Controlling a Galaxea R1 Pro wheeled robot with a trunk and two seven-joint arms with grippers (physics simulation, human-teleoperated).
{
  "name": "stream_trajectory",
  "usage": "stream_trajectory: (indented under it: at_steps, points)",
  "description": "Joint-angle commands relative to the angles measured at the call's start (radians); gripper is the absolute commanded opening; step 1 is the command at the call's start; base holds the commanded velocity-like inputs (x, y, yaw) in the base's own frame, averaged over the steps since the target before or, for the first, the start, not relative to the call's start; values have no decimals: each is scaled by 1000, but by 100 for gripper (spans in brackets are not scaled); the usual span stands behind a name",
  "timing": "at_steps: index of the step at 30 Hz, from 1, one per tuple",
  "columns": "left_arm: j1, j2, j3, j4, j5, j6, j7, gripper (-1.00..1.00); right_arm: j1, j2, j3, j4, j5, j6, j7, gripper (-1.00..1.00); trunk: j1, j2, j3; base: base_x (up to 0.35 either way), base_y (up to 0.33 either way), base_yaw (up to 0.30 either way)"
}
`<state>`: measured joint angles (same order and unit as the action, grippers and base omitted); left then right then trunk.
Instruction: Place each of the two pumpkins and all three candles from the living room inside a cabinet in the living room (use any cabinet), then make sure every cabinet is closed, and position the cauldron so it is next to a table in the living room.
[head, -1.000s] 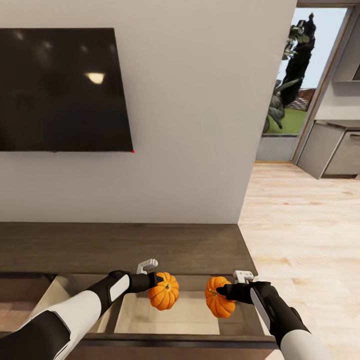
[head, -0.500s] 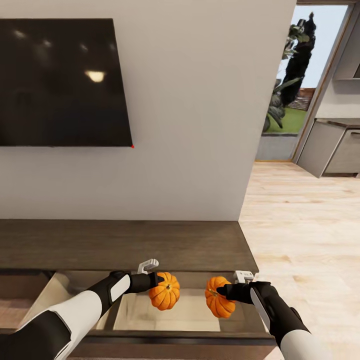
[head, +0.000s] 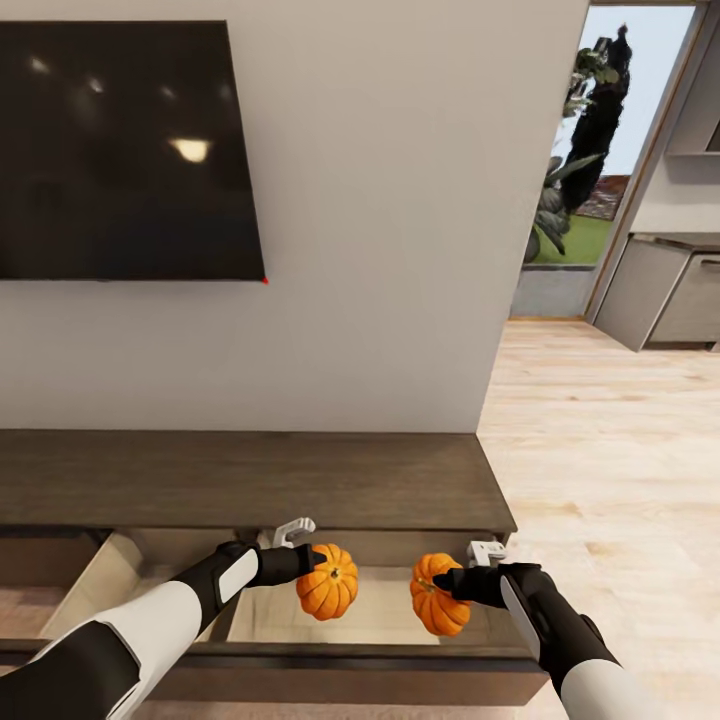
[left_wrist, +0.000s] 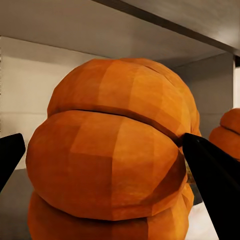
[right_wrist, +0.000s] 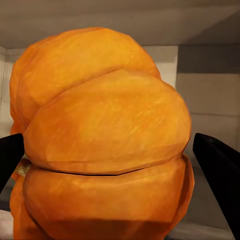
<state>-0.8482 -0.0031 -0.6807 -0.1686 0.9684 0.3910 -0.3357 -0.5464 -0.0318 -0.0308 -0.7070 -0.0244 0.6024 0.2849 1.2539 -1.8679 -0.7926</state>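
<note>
Right now both arms reach forward over an open drawer (head: 330, 625) of the low dark brown cabinet (head: 250, 480) that runs along the white wall. Each arm holds a small orange pumpkin in the air above the drawer's pale inside.

The left gripper (head: 312, 570) is clamped on the left pumpkin (head: 328, 582), which hangs over the left part of the drawer with its dark stem turned toward me. Seen from the left wrist, the pumpkin (left_wrist: 112, 150) bulges between the two black fingers (left_wrist: 215, 185), with the pale drawer walls behind it and a bit of the other pumpkin (left_wrist: 229, 132) further along.

The right gripper (head: 452, 585) grips the right pumpkin (head: 438, 595), held at much the same height near the drawer's right end, a short gap apart from the first. From the right wrist, that pumpkin (right_wrist: 102, 135) sits close between the dark fingers (right_wrist: 217, 170), with the drawer's beige walls behind it.

Neither pumpkin touches the drawer floor, as far as I can tell. A big black screen (head: 125, 150) hangs on the wall above the cabinet. Off to the right, light wood floor (head: 610, 450) leads toward a doorway with greenery outside and grey kitchen units (head: 665, 300).
</note>
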Motion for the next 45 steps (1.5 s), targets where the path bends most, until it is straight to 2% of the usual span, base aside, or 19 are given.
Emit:
stream_trajectory:
  at_steps: [1, 6, 10, 13, 17, 20, 32, 37, 41, 45]
  points:
    - [0, 0, 1, 0, 1, 0, 0, -100, 0, 0, -1, 0, -2, 0, 0, -100, 4, -7, -3, 0, 0, 0]
    - [0, -1, 1, 0, 1, 0, 0, -100, 0, -3, -1, 0, -3, -12, 3, -100, 23, -42, -19, 0, 0, 0]
    - [0, -7, 1, 1, -2, 0, 0, -100, 0, -6, -2, 5, -8, -84, 19, -100, 38, -70, -31, 0, 0, 0]
    - [0, -10, 1, 1, -2, 0, 0, -100, -1, -7, -2, 44, -9, -123, 75, -100, 50, -91, -41, 0, 0, 0]
    - [0, -11, 1, 2, 0, 0, 0, -100, -1, -7, -6, 112, -9, -156, 213, -100, 65, -119, -53, 0, 0, 0]
    - [0, -10, 1, 2, 1, 0, 0, -100, -4, -8, -10, 125, -12, -193, 242, -100, 77, -140, -63, 0, 0, 0]
    - [0, -9, 1, 1, -2, 0, 1, -100, -15, -7, -11, 118, -8, -212, 239, -100, 123, -224, -100, 0, 0, 0]
    - [0, -12, 2, -1, -2, 0, 3, -100, -74, -3, -11, 145, -12, -229, 210, -100, 142, -259, -116, 0, 0, 0]
    - [0, -12, 5, -6, -2, 0, 7, -100, -126, -2, -10, 206, -13, -231, 201, -100, 157, -287, -129, 0, 0, 0]
    - [0, -12, 7, -8, -2, 0, 9, -100, -146, -1, -9, 272, -12, -259, 200, -100, 173, -315, -141, 0, 0, 0]
